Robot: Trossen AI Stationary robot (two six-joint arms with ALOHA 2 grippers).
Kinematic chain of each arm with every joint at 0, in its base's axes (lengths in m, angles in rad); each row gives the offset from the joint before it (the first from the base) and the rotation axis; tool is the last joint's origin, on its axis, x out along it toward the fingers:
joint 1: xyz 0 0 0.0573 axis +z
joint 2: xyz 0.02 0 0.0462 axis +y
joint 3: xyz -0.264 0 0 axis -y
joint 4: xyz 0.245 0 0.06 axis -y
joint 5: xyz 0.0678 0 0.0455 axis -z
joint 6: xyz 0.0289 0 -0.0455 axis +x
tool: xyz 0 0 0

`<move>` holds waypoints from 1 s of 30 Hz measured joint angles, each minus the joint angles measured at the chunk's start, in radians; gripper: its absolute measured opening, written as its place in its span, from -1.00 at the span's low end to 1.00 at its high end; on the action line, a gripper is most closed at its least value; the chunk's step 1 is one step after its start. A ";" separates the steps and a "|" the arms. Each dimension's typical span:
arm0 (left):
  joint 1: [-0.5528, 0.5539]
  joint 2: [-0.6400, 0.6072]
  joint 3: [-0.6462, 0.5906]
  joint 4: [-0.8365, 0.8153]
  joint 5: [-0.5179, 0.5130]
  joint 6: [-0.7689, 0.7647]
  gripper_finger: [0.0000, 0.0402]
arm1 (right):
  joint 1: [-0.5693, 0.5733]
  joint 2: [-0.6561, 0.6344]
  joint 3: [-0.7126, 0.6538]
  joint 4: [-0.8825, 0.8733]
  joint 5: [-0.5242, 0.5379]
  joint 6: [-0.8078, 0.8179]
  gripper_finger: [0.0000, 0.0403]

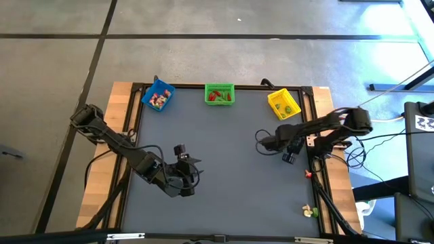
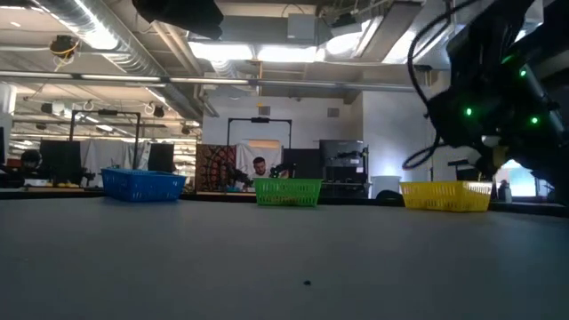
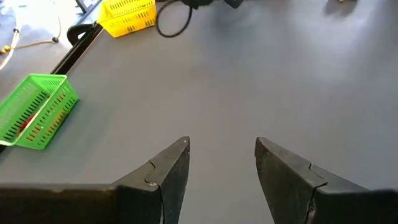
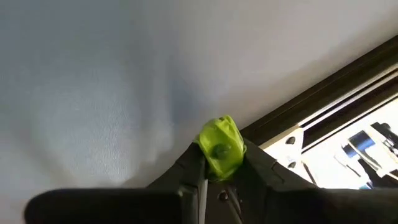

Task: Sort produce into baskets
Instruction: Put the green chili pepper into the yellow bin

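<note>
Three baskets along the desk's far edge; right hand grasping one green piece; left hand released.

Lab (exposed ducts, workstations)

3 baskets: 1 blue, 1 green, 1 yellow; 2 arms.

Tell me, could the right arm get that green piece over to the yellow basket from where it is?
Probably yes. The right tool is shut on the green piece, and in the high view only bare mat lies between it and the yellow basket close by.
</note>
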 joint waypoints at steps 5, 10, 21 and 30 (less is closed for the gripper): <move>0.000 0.000 0.000 0.000 0.000 0.032 -0.11 | 0.000 -0.096 0.000 0.000 0.045 0.024 -0.70; 0.000 0.000 0.000 0.000 0.000 0.033 -0.11 | -0.030 -0.180 0.000 -0.001 0.053 0.030 -0.70; 0.000 0.000 0.000 0.000 0.000 0.034 -0.11 | -0.248 -0.342 0.000 0.061 0.105 -0.015 -0.70; 0.006 0.000 0.000 0.000 0.000 0.034 -0.11 | -0.453 -0.424 0.048 0.139 0.113 -0.062 -0.70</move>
